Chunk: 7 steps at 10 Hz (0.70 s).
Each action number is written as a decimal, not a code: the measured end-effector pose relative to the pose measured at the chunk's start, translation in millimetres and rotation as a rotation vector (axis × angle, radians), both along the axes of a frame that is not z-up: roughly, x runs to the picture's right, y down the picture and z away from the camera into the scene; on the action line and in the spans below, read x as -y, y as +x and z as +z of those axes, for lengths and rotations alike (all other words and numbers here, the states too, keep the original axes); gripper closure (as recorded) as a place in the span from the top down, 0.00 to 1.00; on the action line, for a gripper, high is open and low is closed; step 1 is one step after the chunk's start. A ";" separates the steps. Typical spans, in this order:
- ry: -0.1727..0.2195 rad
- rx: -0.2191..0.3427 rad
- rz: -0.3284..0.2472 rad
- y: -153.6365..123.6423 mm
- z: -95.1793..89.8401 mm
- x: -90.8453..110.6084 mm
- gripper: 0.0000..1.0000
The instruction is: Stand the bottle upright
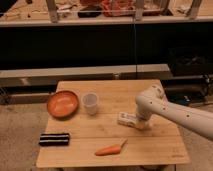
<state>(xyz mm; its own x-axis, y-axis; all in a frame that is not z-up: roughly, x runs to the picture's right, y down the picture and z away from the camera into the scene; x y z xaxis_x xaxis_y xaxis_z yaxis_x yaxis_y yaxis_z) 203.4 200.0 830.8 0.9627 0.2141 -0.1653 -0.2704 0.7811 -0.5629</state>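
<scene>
The small white bottle (125, 119) lies on its side on the wooden table (110, 137), right of centre. My gripper (139, 123) reaches down from the white arm (170, 111) at the right and sits at the bottle's right end, touching or very close to it. The arm's wrist hides the bottle's right end.
A translucent plastic cup (90, 103) stands left of the bottle. An orange bowl (63, 103) sits at the table's left. A dark flat packet (54, 139) lies at the front left. An orange carrot (110, 149) lies near the front edge. Shelving runs behind the table.
</scene>
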 end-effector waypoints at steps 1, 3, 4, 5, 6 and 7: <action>0.001 0.001 -0.017 -1.4 -1.1 1.3 0.29; -0.009 0.057 -0.173 -5.3 -5.9 8.3 0.29; -0.013 0.089 -0.242 -5.4 -9.3 12.4 0.32; -0.016 0.123 -0.303 -1.8 -13.9 17.6 0.34; -0.024 0.194 -0.397 2.8 -24.1 25.4 0.34; -0.030 0.287 -0.502 5.5 -34.9 33.6 0.34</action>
<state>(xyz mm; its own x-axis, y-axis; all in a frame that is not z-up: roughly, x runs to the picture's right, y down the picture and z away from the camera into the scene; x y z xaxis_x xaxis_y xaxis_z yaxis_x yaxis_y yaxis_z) 208.9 166.4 795.9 0.9524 -0.2810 0.1186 0.2958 0.7565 -0.5833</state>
